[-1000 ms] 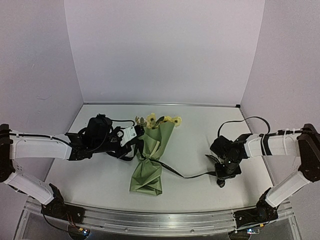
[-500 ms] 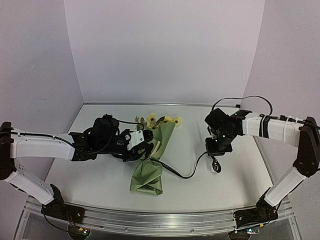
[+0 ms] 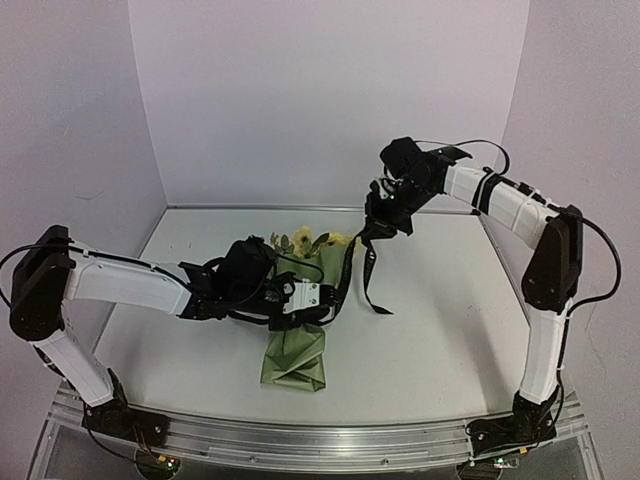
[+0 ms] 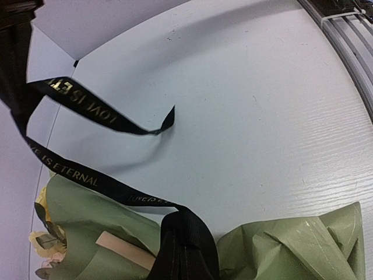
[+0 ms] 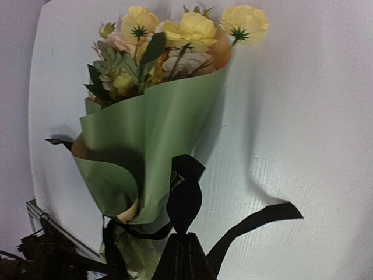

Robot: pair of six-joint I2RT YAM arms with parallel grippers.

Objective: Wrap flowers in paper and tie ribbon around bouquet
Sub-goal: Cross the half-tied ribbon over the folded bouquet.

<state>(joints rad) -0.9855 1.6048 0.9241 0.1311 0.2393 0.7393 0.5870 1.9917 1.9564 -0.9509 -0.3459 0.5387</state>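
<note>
Bouquet [image 3: 296, 345] lies on the table [image 3: 440, 330], blossoms toward the far wall. Left gripper [image 4: 182, 224] pinches the ribbon [image 4: 93, 111] at the cone's waist; the raised right gripper [image 5: 183, 242] clenches another stretch. Lettering: "LOVE IS ETERNAL".

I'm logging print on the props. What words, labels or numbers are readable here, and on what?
"LOVE IS ET": gold, on the ribbon, upper strand, cut off by a twist, left wrist view.
"IS ETERNAL": its lower strand, same view.
Gold script further along, over the paper: too blurred to read.
Gold mark on the ribbon, right wrist view: unreadable.
No other text is visible.
</note>
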